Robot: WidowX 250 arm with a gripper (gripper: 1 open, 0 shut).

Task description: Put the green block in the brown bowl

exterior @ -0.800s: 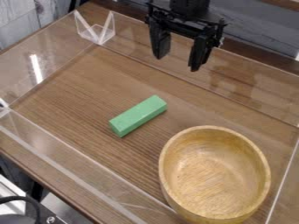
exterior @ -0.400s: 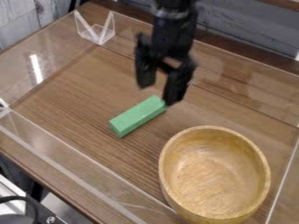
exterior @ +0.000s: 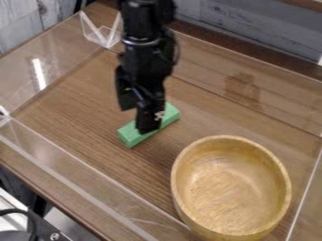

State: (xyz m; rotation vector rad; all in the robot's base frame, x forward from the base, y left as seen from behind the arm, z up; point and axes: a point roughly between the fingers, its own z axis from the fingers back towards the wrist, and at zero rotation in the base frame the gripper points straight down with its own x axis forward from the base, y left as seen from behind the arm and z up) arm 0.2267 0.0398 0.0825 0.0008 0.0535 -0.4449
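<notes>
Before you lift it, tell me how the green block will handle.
The green block will probably stay stiff, since its edges look straight and solid. It seems unlikely to roll, lying flat on a broad face. Its matte surface suggests it shouldn't be very slippery.

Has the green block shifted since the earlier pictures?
No. The green block lies as before, at the same spot to the upper left of the brown bowl, as seen in the view.

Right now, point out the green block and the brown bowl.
green block (exterior: pixel 137 136): camera view, on its near end, left of the gripper finger.
brown bowl (exterior: pixel 232 186): camera view, on its bare inside bottom.
</notes>
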